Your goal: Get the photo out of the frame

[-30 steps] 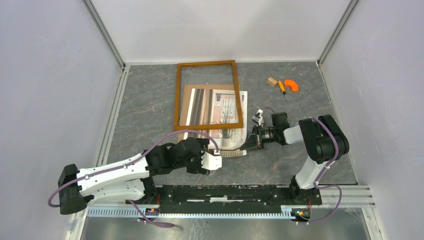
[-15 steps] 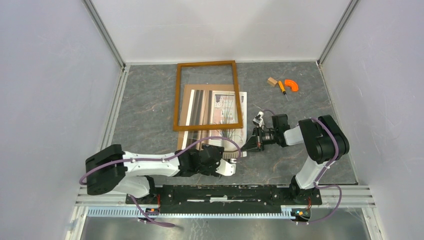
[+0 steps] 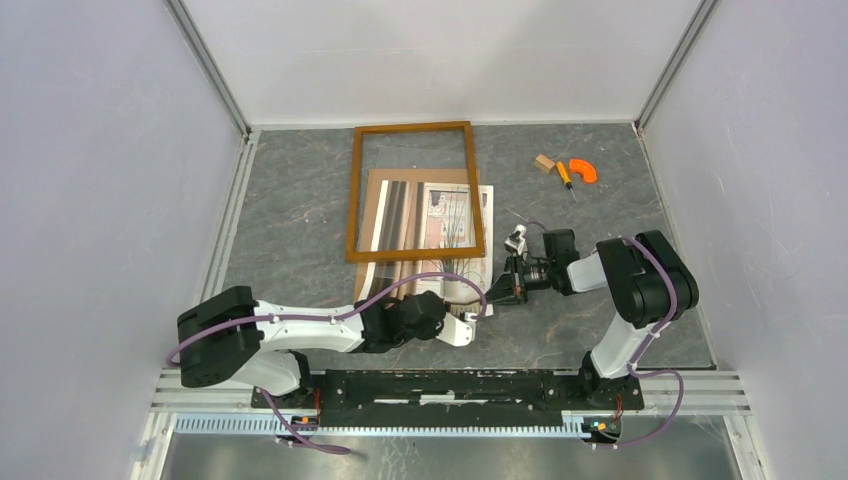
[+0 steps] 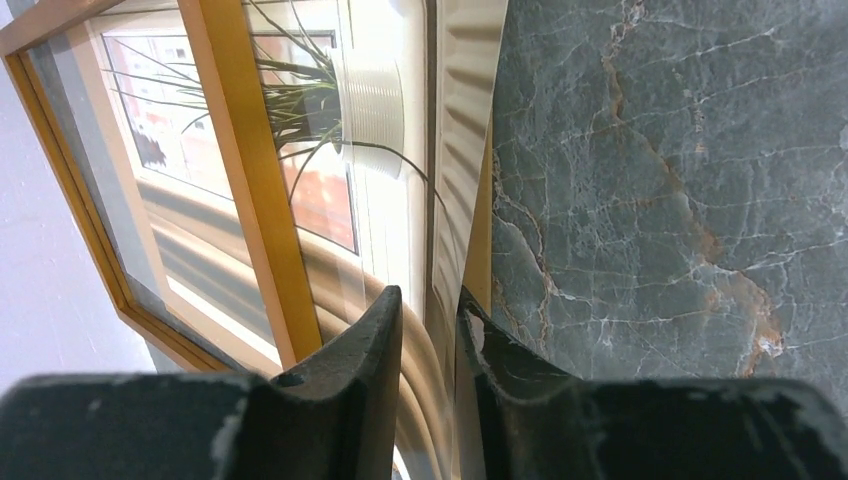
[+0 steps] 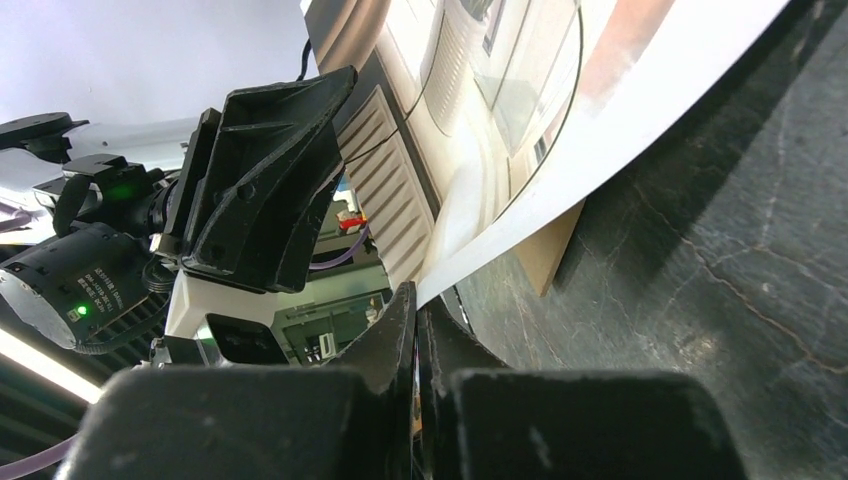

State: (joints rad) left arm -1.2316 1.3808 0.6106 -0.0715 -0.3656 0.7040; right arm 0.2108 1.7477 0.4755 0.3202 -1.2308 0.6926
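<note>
the photo (image 4: 390,100) is pictured with its near edge between the still part-open jaws of the left gripper (image 4: 430,300); its raised corner is clamped in the tightly closed jaws of the right gripper (image 5: 415,300). beyond both sets of jaws, the frame (image 3: 355,190) is laid over the print's far part.

Left arm (image 3: 300,330) lay low and stretched out, forearm running rightward. Left gripper (image 3: 472,322) had its two dark fingers (image 4: 370,340) parallel with a narrow gap between them. Right arm (image 3: 640,280) was folded at the elbow, forearm reaching leftward. Right gripper (image 3: 493,296) had its fingers (image 5: 395,330) pressed together, their tips just beside the left gripper's fingers.
</note>
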